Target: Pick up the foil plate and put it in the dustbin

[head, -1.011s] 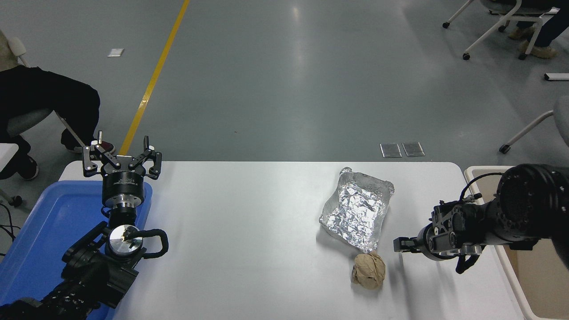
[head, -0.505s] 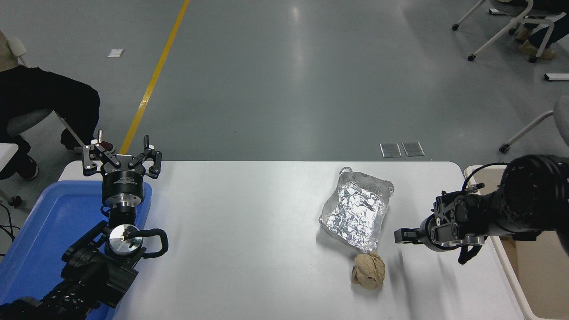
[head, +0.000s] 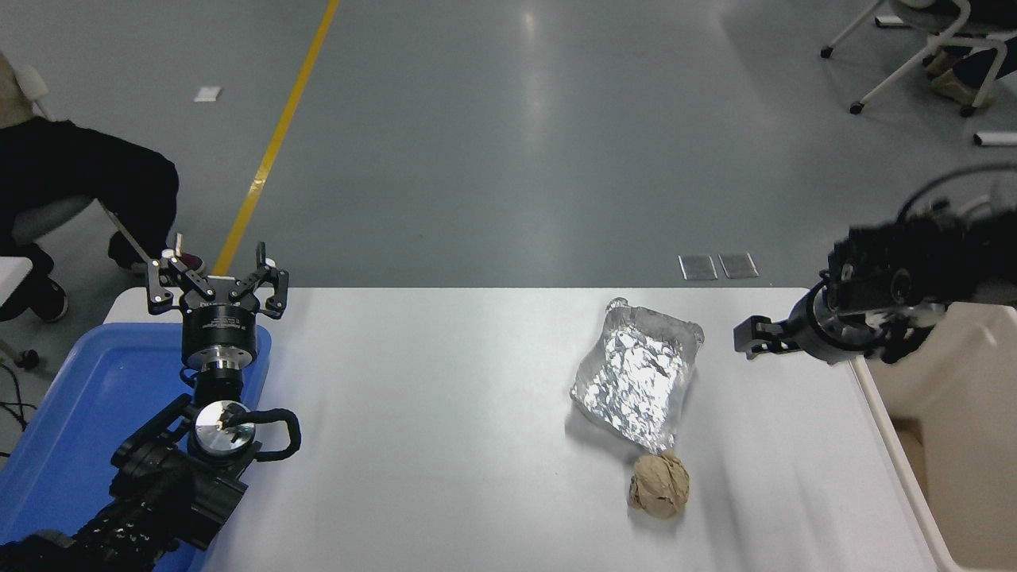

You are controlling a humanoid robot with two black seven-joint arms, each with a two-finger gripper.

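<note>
The foil plate [head: 638, 377], shiny and crinkled, lies flat on the white table [head: 445, 413], right of centre. To its right, the beige dustbin [head: 883, 433] stands against the table's right edge. My right gripper [head: 748, 337] hangs just right of the plate's far right corner, apart from it, pointing steeply down and holding nothing. I see it edge-on and slightly blurred, so its state does not show. My left gripper [head: 216, 274] is parked at the far left, pointing away from me, open and empty.
A tan crumpled paper ball [head: 659, 485] touches the foil plate's near corner. A blue tray [head: 79, 405] lies under the left arm. A seated person's dark legs [head: 87, 183] are at the far left, and chairs [head: 914, 56] stand on the floor beyond.
My right arm has lifted and swung away from me, from beside the paper ball to beside the foil plate's far right corner. The plate, ball and left arm have not moved.
</note>
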